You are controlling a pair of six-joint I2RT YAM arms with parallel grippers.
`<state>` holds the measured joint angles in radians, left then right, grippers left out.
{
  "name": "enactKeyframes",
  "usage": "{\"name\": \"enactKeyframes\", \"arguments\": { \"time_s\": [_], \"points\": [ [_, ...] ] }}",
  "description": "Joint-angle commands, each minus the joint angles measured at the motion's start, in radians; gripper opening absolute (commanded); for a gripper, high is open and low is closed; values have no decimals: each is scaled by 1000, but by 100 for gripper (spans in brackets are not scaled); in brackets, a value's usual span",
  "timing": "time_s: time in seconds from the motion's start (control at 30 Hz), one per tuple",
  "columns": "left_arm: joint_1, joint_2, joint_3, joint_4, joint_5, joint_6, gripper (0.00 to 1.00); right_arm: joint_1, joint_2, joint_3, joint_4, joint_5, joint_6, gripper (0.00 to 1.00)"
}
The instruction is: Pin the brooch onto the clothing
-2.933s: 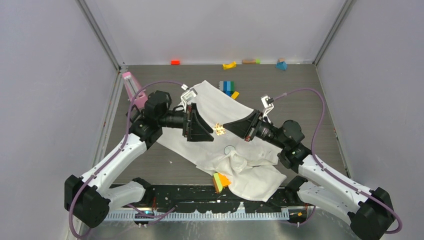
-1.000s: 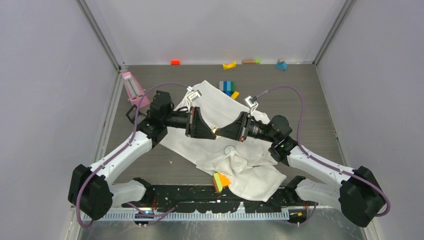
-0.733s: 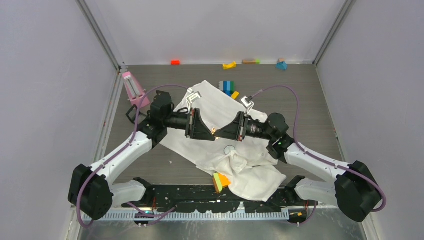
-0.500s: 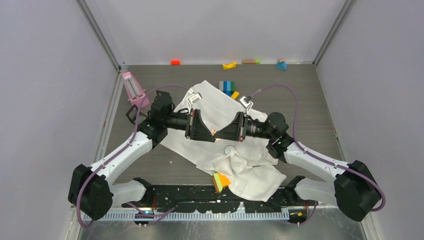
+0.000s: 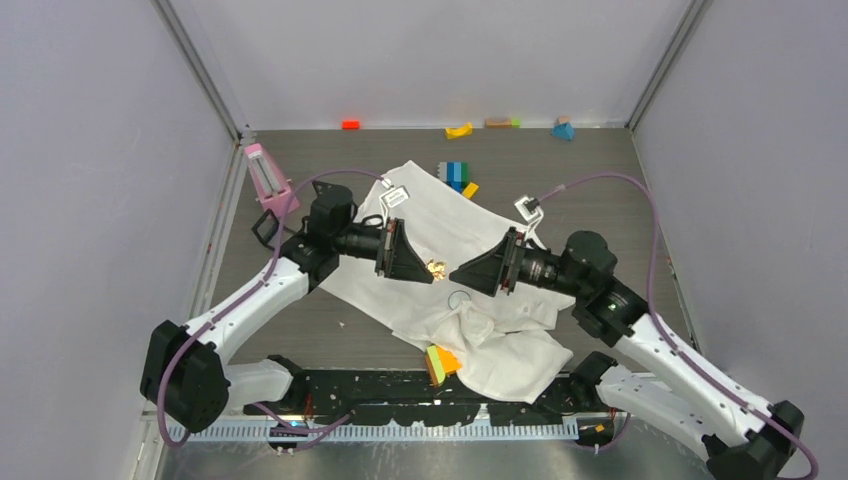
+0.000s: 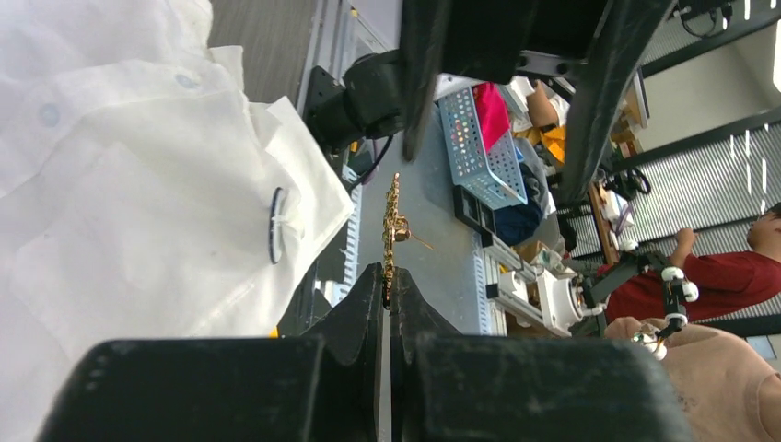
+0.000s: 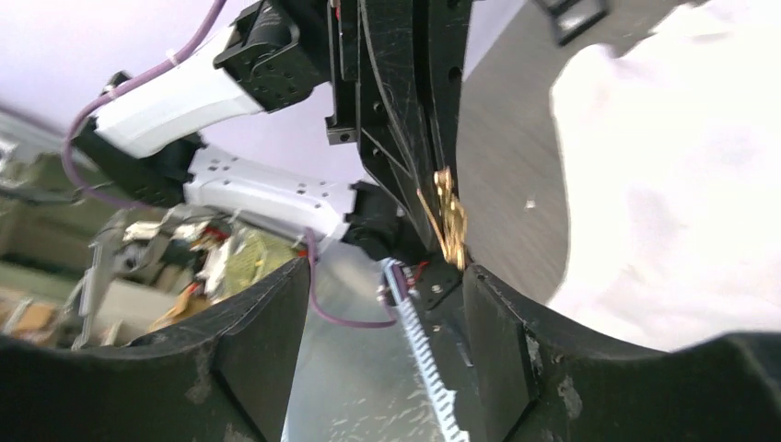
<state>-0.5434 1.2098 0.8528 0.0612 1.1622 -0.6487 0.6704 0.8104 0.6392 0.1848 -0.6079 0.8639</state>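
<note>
Right gripper [image 5: 456,273] has backed off and spread its jaws, so the gold brooch [image 5: 436,266] hangs well above the shirt [image 5: 440,210], clamped in the left gripper [image 5: 428,271] alone (handoff looks done). Next up is probably 1 careful push, pin-first, into the fabric.
</note>
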Motion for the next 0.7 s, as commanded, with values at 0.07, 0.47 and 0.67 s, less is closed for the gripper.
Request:
{"name": "enactKeyframes", "arguments": {
  "time_s": [0.07,0.47,0.67],
  "points": [
    [73,-25,45,-55,-43,33,0,3,-174,144,-670,406,-220,67],
    [-37,-84,61,-293,-176,210,0,8,-302,-35,-760,367,-115,54],
    [-254,-141,-3,-253,-383,113,0,29,-343,-110,-669,278,-84,51]
  ]
}}
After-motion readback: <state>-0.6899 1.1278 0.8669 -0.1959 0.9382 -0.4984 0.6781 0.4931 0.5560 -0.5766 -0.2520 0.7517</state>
